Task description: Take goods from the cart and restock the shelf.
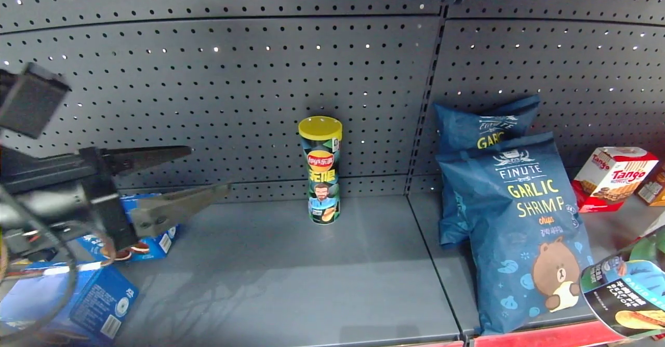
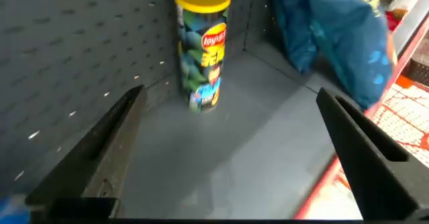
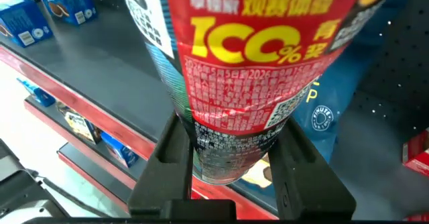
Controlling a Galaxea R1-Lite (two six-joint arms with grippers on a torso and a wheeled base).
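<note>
Right claw (image 3: 234, 150) pinches 1 chip can (image 3: 255, 63), left claw (image 1: 208, 169) spread; shelved: 1 yellow-lidded can (image 1: 320, 170), 2 blue bags (image 1: 524, 222)

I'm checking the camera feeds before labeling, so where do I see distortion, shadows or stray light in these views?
Head view: the pegboard seams bow, light pricks through its upper holes, and faint shadows streak the shelf below the left gripper. Left wrist view: a few holes glow beside the can.

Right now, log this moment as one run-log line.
left fingers open, over grey metal shelf | right fingers shut on red-printed chip can | yellow-lidded chip can upright at shelf back | held can not yet shelved
</note>
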